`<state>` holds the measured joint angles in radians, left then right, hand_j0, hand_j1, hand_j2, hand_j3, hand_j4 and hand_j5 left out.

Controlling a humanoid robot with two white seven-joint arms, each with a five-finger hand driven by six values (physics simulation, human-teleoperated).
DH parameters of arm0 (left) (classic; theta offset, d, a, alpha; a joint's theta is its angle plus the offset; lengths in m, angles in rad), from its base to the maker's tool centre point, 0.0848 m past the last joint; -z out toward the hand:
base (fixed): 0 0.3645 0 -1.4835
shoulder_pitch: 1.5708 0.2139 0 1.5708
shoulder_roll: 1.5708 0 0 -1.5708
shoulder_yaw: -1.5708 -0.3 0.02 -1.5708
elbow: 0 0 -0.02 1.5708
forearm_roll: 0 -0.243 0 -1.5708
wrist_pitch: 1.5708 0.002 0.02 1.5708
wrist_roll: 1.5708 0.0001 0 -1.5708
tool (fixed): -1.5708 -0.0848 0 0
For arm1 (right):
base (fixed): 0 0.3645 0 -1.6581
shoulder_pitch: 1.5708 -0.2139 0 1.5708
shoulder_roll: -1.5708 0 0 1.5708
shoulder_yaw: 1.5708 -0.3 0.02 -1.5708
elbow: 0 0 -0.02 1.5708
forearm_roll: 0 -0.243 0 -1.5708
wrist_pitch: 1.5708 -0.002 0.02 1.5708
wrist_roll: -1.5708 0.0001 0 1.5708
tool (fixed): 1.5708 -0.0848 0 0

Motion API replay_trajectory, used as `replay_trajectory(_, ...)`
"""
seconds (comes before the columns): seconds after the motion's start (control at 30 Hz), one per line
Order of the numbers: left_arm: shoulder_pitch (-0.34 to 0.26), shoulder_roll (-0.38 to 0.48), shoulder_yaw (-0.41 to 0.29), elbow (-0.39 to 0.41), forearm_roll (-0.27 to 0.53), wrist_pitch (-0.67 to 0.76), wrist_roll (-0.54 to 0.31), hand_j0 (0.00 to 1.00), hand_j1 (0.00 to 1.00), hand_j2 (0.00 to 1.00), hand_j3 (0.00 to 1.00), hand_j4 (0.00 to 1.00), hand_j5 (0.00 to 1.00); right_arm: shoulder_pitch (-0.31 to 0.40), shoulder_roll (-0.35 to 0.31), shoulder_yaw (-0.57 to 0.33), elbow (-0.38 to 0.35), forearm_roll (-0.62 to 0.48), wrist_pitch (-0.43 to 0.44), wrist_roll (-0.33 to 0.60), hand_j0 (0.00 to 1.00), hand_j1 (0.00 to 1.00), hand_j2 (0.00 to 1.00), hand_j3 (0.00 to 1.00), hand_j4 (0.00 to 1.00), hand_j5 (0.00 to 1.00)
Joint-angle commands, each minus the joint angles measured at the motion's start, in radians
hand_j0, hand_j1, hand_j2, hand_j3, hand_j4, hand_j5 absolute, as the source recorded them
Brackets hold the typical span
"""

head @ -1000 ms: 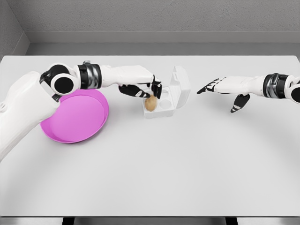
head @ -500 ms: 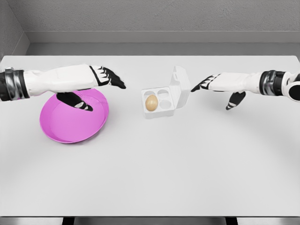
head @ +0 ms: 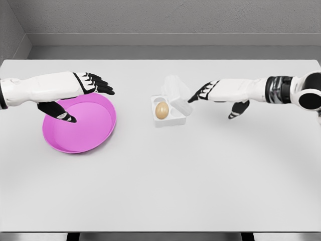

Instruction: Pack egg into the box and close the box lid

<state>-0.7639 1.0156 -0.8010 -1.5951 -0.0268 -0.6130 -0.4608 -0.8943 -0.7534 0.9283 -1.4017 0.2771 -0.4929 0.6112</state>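
Well, the bench [head: 160,175] is a broad, pale grey slab, plain and matte, running almost edge to edge. Behind it stands a grey wall [head: 165,17] with a darker ledge along its foot, and a second wall closes in at the far left corner.

The box [head: 170,106] sits a little back of the middle of the bench. It is small and white, with round wells in its tray. The egg [head: 161,110] lies in the front left well, tan and smooth, standing a bit taller than the rim. The lid [head: 176,93] is hinged along the right side and leans over the tray at a slant, half down, translucent against the bench.

The right hand [head: 213,91] reaches in from the right, flat and extended, its black fingers [head: 196,95] pointing left with their tips right at the outer face of the lid; I cannot tell whether they quite touch. They grip nothing, and the thumb hangs loosely below.

The left hand [head: 83,86] hovers well left of the box, over the far rim of a pink bowl [head: 95,133]. Its fingers are stretched out and spread, holding nothing, with the thumb dangling above the bowl's inside.
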Motion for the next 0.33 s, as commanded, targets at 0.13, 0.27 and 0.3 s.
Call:
replay_trajectory(0.13,0.001,0.001,-0.001,0.006,0.005,0.002,0.001,1.0,1.0,1.0,1.0,1.0,1.0,0.009,-0.001,-0.051,-0.028,-0.004,0.004,0.0,1.0,1.0,1.0,1.0,1.0,1.0)
replay_trajectory(0.27,0.009,0.0,0.0,0.007,0.005,0.002,0.001,1.0,1.0,1.0,1.0,1.0,1.0,0.014,-0.009,-0.149,0.026,-0.004,0.005,0.0,1.0,1.0,1.0,1.0,1.0,1.0)
replay_trajectory(0.3,0.011,-0.003,0.0,0.006,0.005,0.002,0.002,1.0,1.0,1.0,1.0,1.0,1.0,0.014,-0.009,-0.149,0.059,-0.004,0.005,0.0,1.0,1.0,1.0,1.0,1.0,1.0)
